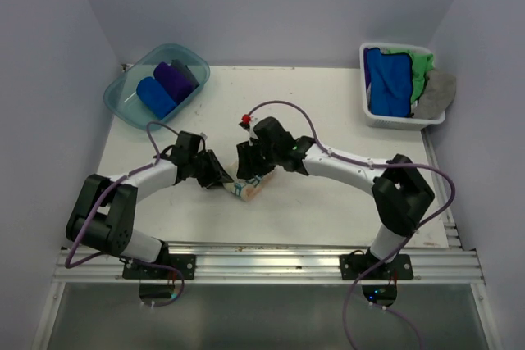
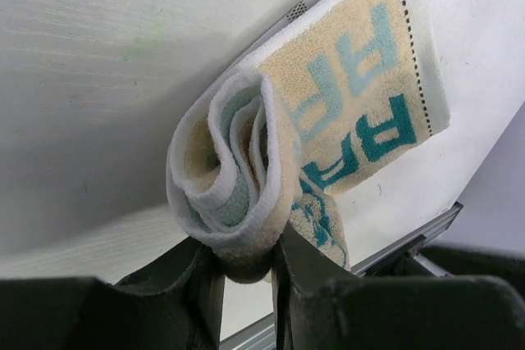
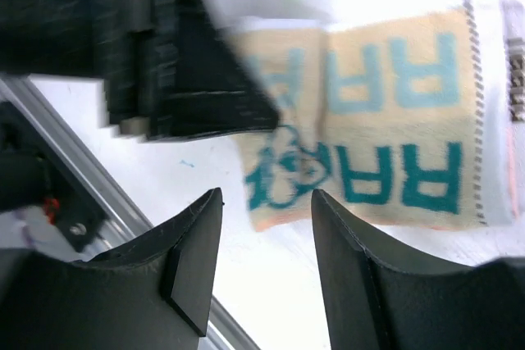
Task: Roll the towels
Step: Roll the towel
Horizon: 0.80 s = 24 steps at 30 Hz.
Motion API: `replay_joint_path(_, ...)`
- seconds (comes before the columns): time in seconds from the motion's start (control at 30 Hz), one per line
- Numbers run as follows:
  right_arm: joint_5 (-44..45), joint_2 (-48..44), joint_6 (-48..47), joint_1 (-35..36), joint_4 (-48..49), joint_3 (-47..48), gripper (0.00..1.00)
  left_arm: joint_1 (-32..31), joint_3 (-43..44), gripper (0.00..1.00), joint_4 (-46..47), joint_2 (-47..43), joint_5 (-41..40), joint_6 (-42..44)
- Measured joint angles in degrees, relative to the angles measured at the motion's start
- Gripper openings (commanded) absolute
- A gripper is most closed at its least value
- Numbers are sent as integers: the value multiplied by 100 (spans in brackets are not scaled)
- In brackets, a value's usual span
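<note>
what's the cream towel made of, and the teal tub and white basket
Cream towel: likely cotton terry, matte, with fuzzy looped pile and woven teal letters. Teal tub: apparently translucent plastic, its tinted rim see-through. White basket: probably smooth opaque plastic.

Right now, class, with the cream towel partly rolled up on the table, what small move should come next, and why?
Probably the right tool should grip the near, free end of the roll. Its jaws stand open with nothing between them, while the left tool pinches the spiralled end of the cream towel, which looks only partly rolled. That would let both tools go on rolling the towel.
</note>
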Motion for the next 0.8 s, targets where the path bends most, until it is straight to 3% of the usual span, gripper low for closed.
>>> replay_joint_path(0.17, 1770, -179, -1110, 1399, -332, 459, 49, 0, 57, 27, -74, 57, 2, 0)
replay_joint_path(0.33, 2793, 2, -2037, 2339, -450, 638, 47, 0, 103, 27, -127, 85, 4, 0)
replay_joint_path(0.8, 4033, 994, -2874, 2498, -452, 697, 50, 0, 114, 27, -179, 85, 4, -2)
